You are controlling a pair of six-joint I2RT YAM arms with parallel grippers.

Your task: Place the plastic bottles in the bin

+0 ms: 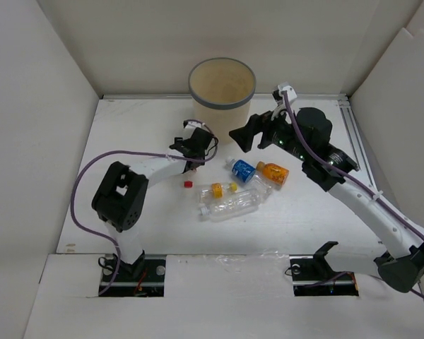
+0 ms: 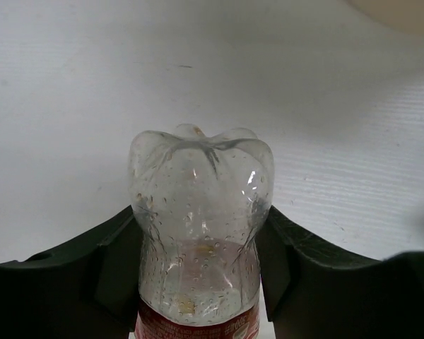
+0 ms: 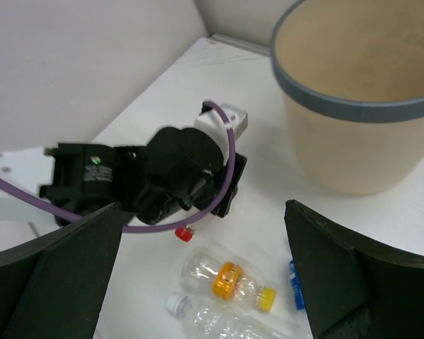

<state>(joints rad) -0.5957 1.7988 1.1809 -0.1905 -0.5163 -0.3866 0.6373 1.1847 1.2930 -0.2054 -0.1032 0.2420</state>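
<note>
My left gripper (image 2: 200,212) is shut on a clear bottle with a red label (image 2: 198,212), its fingers pressing the bottle's waist from both sides. In the top view this gripper (image 1: 195,150) hides most of that bottle, and a loose red cap (image 1: 188,184) lies nearby. Other plastic bottles lie on the table: a yellow-labelled one (image 1: 218,189), a larger unlabelled one (image 1: 233,205), a blue-labelled one (image 1: 242,170) and an orange-labelled one (image 1: 272,172). The beige bin (image 1: 222,106) stands at the back. My right gripper (image 1: 244,138) hovers open near the bin, holding nothing.
White walls enclose the table on the left, back and right. The left arm's purple cable (image 1: 81,183) loops out to the left. In the right wrist view the left gripper's body (image 3: 177,173) sits just left of the bin (image 3: 353,148).
</note>
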